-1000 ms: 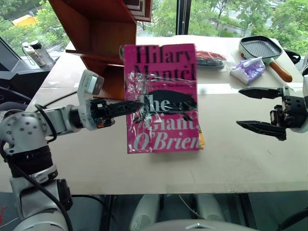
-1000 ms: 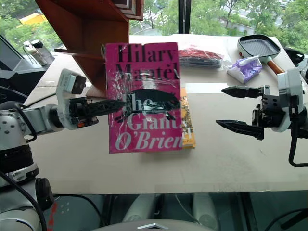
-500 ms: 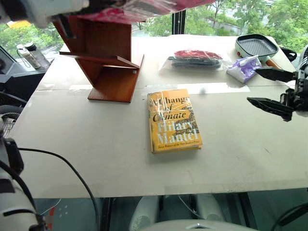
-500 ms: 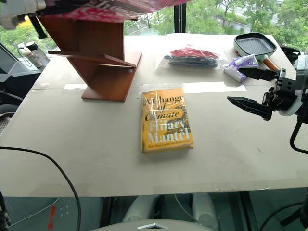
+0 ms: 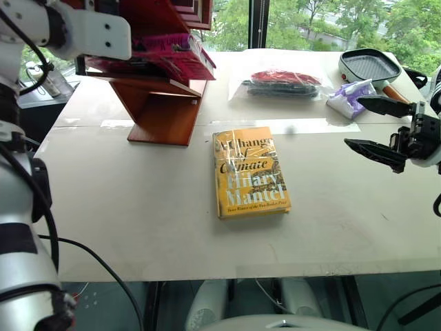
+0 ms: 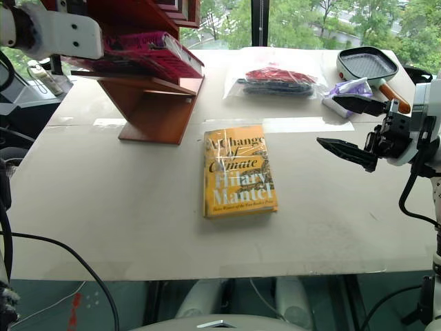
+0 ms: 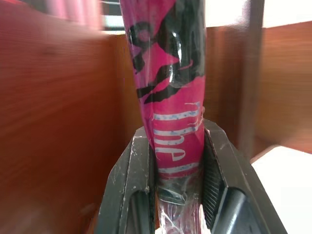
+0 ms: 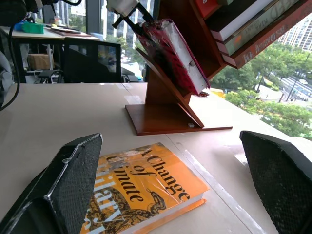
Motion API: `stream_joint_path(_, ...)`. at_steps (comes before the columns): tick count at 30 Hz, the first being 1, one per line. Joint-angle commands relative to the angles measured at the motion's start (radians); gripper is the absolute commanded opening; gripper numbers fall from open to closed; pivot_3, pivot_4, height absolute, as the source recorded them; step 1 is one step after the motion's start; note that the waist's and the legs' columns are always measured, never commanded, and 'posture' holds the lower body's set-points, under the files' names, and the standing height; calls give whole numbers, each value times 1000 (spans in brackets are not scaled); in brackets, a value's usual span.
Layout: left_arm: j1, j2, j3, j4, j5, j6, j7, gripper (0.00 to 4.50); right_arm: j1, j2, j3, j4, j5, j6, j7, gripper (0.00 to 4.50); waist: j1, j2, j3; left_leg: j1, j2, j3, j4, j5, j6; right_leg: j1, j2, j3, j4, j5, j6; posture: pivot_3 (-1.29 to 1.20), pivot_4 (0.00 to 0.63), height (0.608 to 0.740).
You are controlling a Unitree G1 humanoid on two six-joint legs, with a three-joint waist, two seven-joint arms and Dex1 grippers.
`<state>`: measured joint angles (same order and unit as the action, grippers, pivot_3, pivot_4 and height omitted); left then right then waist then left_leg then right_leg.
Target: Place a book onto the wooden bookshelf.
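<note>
1 pink book [image 5: 172, 56]; 1 yellow book [image 5: 249, 172]; shelf [image 5: 160, 103] bks unclear

My head pair looked down over the counter [image 5: 138, 207]; both wrist cameras faced the wooden bookshelf [image 8: 165, 105], the left closest.

Pink hardcover book [image 5: 165, 56], glossy wrap, lying tilted on slanted board of reddish-brown wooden bookshelf [image 5: 162, 114]
</note>
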<state>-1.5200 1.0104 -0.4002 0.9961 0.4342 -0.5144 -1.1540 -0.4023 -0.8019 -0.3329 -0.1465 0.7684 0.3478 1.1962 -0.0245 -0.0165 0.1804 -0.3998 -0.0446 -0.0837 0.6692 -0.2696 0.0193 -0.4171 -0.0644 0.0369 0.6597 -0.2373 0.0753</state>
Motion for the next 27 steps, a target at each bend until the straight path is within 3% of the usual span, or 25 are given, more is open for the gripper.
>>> stream_joint_path(1, -28, -4, -9, 85, 62, -4, 74, 584, 13, -10, -52, -57, 29, 0, -20, 4500, -7, 1, 0, 1, 0, 0, 0, 0, 0, 0, 0, 1, 1, 0, 0, 0, 150, 740)
stream_joint_path(5, 39, 3, 7, 112, 47, -47, 50, 584, 43, -10, -60, -93, 40, 12, -41, 4500, -14, 3, -1, 5, 0, -2, 0, 0, 0, 2, 0, 1, 5, 0, 0, 0, 150, 740)
stream_joint_path(6, 46, 6, 17, 113, 33, -51, 35, 1617, 49, -10, -62, -101, 43, 15, -44, 4500, -15, 3, -2, 8, 0, -2, 1, 0, 0, 5, 0, 1, 6, 0, 0, 0, 150, 740)
stream_joint_path(12, 79, 69, 137, 17, -128, -44, -132, 4269, 58, -29, -70, -129, 60, 45, -60, 4500, -18, 0, 0, 6, 3, -3, 4, 1, 0, 4, 1, 2, 6, 0, 0, 0, 150, 740)
stream_joint_path(15, 130, 115, 242, -188, -314, 178, -323, 4269, 55, -43, -76, -106, 56, 40, -42, 4500, -18, 0, 0, 1, 3, -3, 5, 1, 0, 1, 1, 1, 4, 0, 0, 0, 150, 740)
stream_joint_path(18, 229, 166, 377, -637, -610, 759, -438, 4269, 57, -55, -84, -79, 52, 35, -26, 4500, -18, 0, 1, -2, 4, -3, 3, 0, -1, -1, 0, 1, 2, 0, 1, 0, 150, 740)
stream_joint_path(19, 262, 180, 422, -794, -733, 987, -416, 4269, 61, -57, -82, -73, 46, 32, -24, 4500, -18, 0, 1, -4, 4, -3, 3, 0, -1, -2, 0, 1, 2, -1, 2, 0, 150, 740)
stream_joint_path(21, 311, 188, 485, -991, -878, 1263, -361, 4269, 63, -60, -79, -59, 38, 27, -20, 4500, -18, 0, 1, -6, 4, -3, 3, 0, -1, -3, -1, 0, 2, -2, 2, 0, 150, 740)
stream_joint_path(24, 561, 40, 691, -1265, -1084, 1573, -139, 4269, 89, -58, -59, -73, 1, 24, -38, 4500, -16, 9, -2, -3, 2, -2, 3, 0, 0, -1, -4, 1, 2, -4, 5, 0, 150, 740)
stream_joint_path(27, 789, -153, 784, -1455, -1109, 1624, 94, 4269, 142, -55, -77, -80, -14, 27, -50, 4500, -13, 11, -3, 8, 1, -2, 1, -2, 3, 7, -4, 3, 4, -4, 5, 0, 150, 740)
